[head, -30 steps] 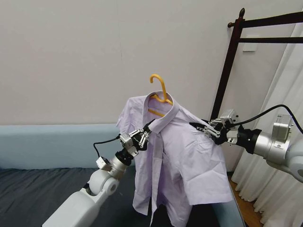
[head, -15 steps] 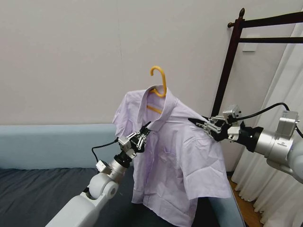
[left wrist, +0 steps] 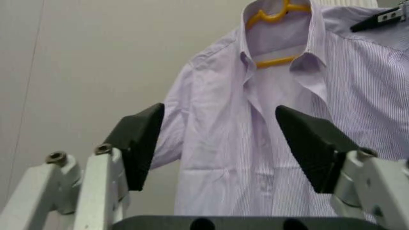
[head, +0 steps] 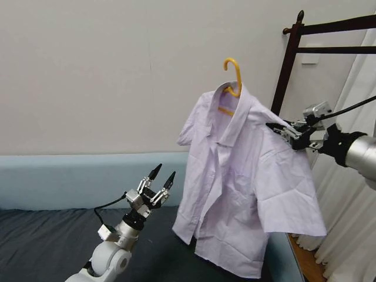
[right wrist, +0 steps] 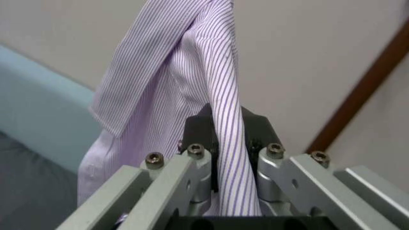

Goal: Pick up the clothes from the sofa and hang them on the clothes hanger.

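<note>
Shirt [head: 247,188]: one, on one hanger [head: 238,76] | right gripper [head: 281,129] pinching it | left gripper [head: 164,172] spread

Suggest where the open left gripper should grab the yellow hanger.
Grip the yellow hanger by its hook's straight neck just above the collar; the shirt hides its arms. Come up from the robot's left, where the left gripper sits open below; the right gripper, shut on the shirt's shoulder, blocks the other side. That likely leaves the curve free.

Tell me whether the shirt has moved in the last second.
Yes. The shirt has moved right and up, closer to the dark rack post.
</note>
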### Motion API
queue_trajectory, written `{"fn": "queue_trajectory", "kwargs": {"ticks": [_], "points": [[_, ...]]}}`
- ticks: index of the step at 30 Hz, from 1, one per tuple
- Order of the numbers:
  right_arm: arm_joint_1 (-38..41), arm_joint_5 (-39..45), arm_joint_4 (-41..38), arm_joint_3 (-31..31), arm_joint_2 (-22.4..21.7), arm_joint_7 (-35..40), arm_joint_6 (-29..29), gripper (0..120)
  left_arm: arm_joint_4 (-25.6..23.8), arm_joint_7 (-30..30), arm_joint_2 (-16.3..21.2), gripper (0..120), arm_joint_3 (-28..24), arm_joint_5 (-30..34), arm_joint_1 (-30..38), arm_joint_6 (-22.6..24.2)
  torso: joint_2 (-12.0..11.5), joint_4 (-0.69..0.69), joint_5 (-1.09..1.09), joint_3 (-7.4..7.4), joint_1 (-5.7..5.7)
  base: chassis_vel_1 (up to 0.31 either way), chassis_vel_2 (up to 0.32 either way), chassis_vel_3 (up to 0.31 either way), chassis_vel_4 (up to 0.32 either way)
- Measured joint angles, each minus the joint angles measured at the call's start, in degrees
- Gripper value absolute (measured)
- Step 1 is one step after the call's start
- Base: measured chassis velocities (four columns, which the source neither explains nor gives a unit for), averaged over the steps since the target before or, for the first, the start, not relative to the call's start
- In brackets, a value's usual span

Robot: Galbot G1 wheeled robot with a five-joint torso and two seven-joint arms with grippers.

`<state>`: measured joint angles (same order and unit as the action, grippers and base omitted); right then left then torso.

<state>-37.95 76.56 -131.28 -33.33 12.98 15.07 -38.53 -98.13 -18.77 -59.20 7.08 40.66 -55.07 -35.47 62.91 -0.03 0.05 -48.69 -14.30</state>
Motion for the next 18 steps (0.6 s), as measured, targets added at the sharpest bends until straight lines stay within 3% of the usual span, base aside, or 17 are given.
{"fn": "queue_trajectory", "kwargs": {"ticks": [2,6,9,13,18], "points": [[-0.1,0.6,-0.2,-0.5,-0.1,2.2,-0.7,7,-0.1,0.0,0.0,83,0.4,0.0,-0.6,-0.1,0.0,0.0,0.0,0.0,0.0,0.0,0.0,0.0,0.0],[-0.3,6.0,0.2,-2.3,-0.6,13.6,-0.9,7,-1.3,0.0,-0.3,98,2.1,-0.2,-2.8,-0.5,0.0,0.02,0.01,0.0,0.0,0.0,0.0,0.0,0.0],[-0.3,6.1,2.5,-3.6,-1.2,16.3,0.1,7,-2.1,0.0,-0.2,100,2.6,-0.5,-3.8,-0.5,0.0,0.0,0.02,0.0,0.0,0.0,0.0,0.0,0.0],[-0.1,5.0,7.2,-4.9,-2.5,17.0,0.8,7,-3.3,0.0,-0.1,100,3.3,-0.6,-4.5,-0.5,0.0,0.01,0.02,0.0,0.0,0.0,0.0,0.0,0.0],[-0.5,-3.7,14.4,-2.5,-2.5,15.3,4.6,7,-3.9,0.0,0.1,100,3.8,-0.7,-5.0,-0.4,0.0,0.01,0.02,0.0,0.0,0.0,0.0,0.0,0.0]]}}
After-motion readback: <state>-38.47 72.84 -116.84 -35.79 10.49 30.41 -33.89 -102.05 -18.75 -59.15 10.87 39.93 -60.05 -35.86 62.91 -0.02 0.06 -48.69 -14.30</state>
